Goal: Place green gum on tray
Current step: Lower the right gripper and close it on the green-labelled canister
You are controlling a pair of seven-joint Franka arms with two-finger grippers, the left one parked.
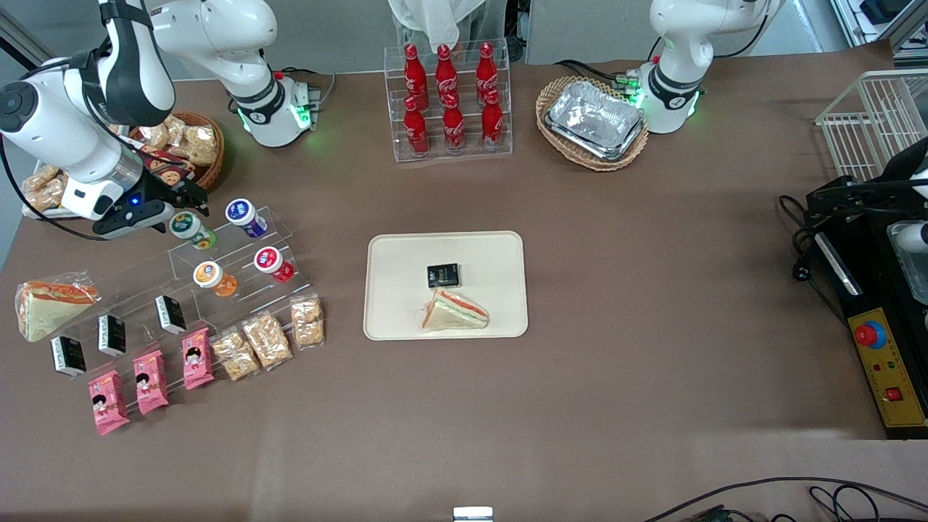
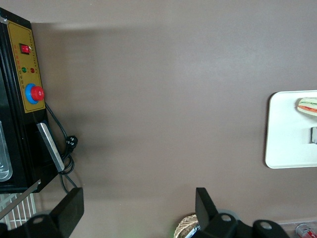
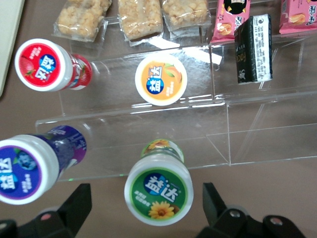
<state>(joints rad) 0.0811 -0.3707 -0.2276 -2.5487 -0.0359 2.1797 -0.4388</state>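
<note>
The green gum point(image 1: 191, 227), a small bottle with a white-rimmed green lid, stands on the upper step of a clear acrylic shelf point(image 1: 239, 250). In the right wrist view the green gum point(image 3: 158, 189) sits between my open fingers point(image 3: 79, 201), with a gap on each side and nothing gripped. My gripper point(image 1: 181, 209) hovers right over it, at the working arm's end of the table. The cream tray point(image 1: 395, 254) lies at the table's middle, holding a sandwich point(image 1: 455, 312) and a small black packet point(image 1: 443, 275). The tray point(image 2: 287, 144) also shows in the left wrist view.
Blue-lidded point(image 3: 25, 169), red-lidded point(image 3: 42, 64) and orange-lidded point(image 3: 161, 79) bottles share the shelf. Black packets point(image 1: 170, 314), pink packets point(image 1: 151, 381) and snack bags point(image 1: 267, 339) lie nearer the front camera. A cola rack point(image 1: 449, 98), foil trays in a basket point(image 1: 594, 119) and a control box point(image 1: 888, 370) stand elsewhere.
</note>
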